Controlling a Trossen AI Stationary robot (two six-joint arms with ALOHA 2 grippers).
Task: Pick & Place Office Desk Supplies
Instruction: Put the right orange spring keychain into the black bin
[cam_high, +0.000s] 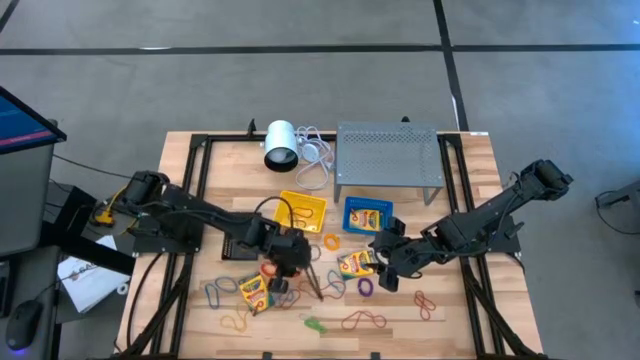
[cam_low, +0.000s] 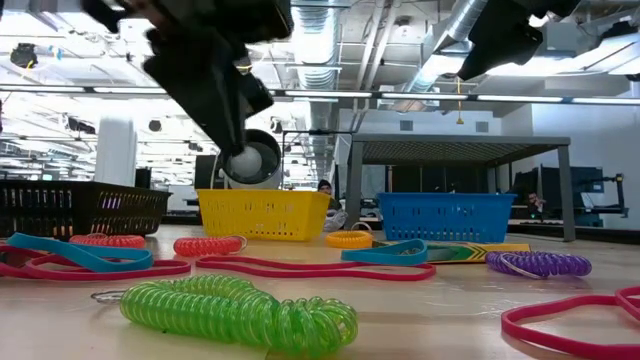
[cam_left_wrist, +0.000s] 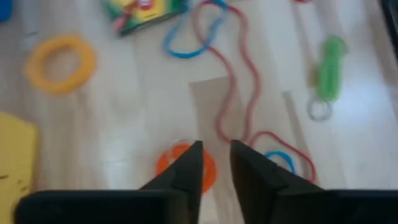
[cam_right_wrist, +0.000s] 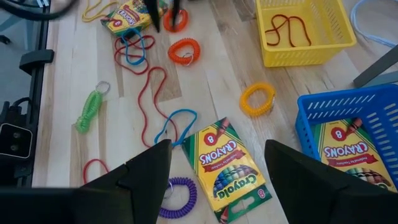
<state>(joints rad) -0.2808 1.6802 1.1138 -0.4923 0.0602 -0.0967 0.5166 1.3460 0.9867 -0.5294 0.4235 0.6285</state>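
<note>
just above the wooden table (cam_high: 200, 170), near its middle, the left gripper (cam_left_wrist: 214, 163) points down with its two dark fingers (cam_left_wrist: 186, 171) standing a narrow gap apart and nothing between them. an orange coil ring (cam_left_wrist: 211, 171) lies on the wood right beneath the tips, partly hidden by them. a long red rubber-band loop (cam_left_wrist: 239, 87) runs away from there, with a blue loop (cam_left_wrist: 193, 43) and a crayon box (cam_left_wrist: 144, 12) beyond it, a yellow coil ring (cam_left_wrist: 59, 62) to one side and a green coil ring (cam_left_wrist: 329, 68) to the other.

the right gripper (cam_right_wrist: 214, 180) hovers with its fingers (cam_right_wrist: 146, 168) spread wide and empty, directly over a crayola crayon box (cam_right_wrist: 227, 168) lying flat on the table. a purple coil ring (cam_right_wrist: 180, 198) lies just beside that box. farther out, a blue basket (cam_right_wrist: 329, 115) holds another crayon box (cam_right_wrist: 348, 149), and a yellow basket (cam_right_wrist: 273, 31) holds a red rubber band (cam_right_wrist: 289, 28). behind the baskets stand a grey perforated rack (cam_high: 388, 155) and a white cylinder (cam_high: 280, 143).
</note>
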